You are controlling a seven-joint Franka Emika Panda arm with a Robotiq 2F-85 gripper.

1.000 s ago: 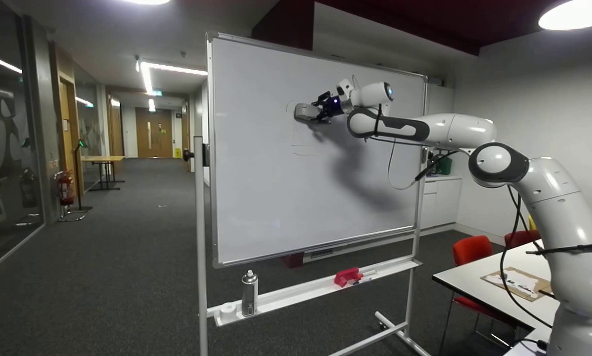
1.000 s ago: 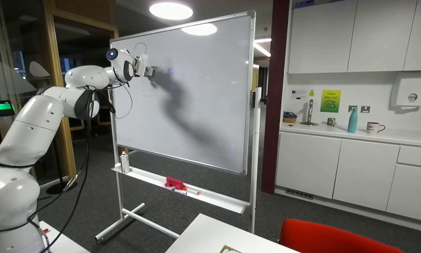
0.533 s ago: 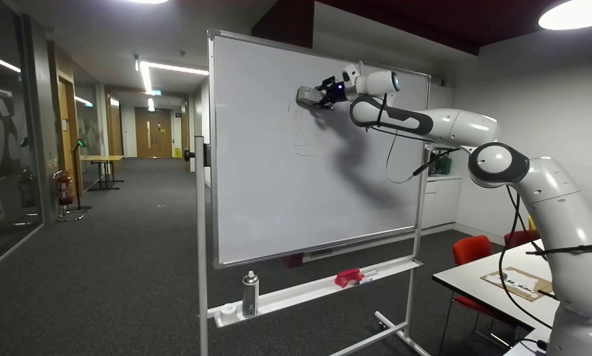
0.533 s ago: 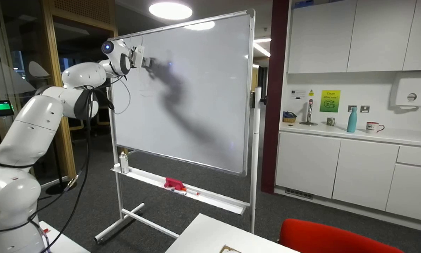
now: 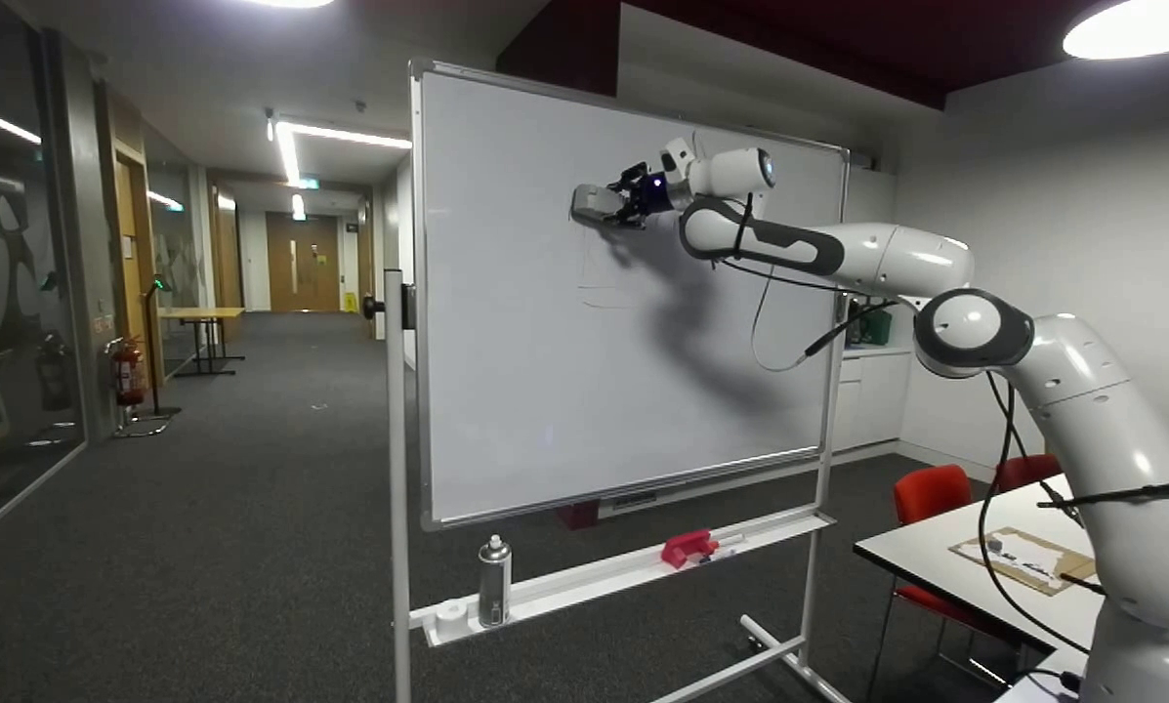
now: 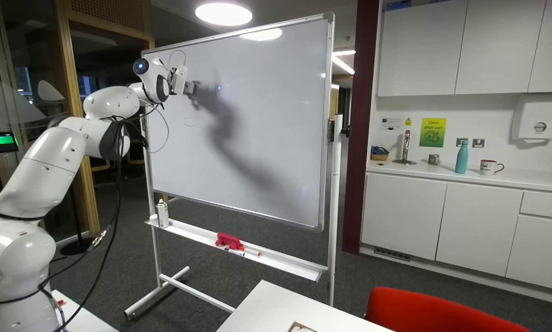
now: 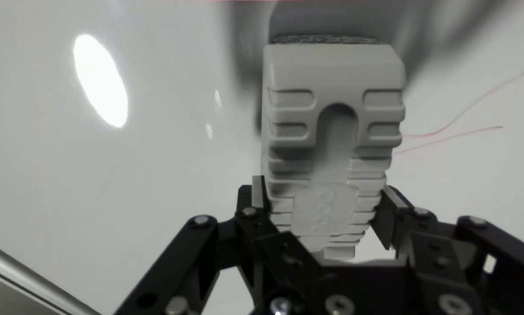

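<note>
The gripper (image 7: 325, 203) is clamped on the eraser (image 7: 332, 153): the near end is pinched between both fingers (image 7: 383, 221), and a dark, fuzzy edge (image 7: 327, 39) is seen at the far end. The eraser is held at the upper part of the board (image 5: 545, 391); whether the two are touching cannot be told. Red strokes (image 7: 450, 138) are seen beside the eraser in the wrist view, and faint lines (image 5: 604, 288) are seen below it in an exterior view. The gripper is pointed at the board by the arm (image 5: 897, 259), and a long shadow (image 5: 691, 342) is cast there. Under the board, a can (image 5: 494, 586) is stood upright on the tray (image 5: 594, 580), and a red block (image 5: 685, 549) and pens (image 6: 252, 251) are laid farther along. Beyond, a bottle (image 6: 462, 157) and a mug (image 6: 489, 167) are set on the counter (image 6: 534, 180), and a red chair (image 6: 428, 309) is placed by a table (image 6: 276, 306).
</note>
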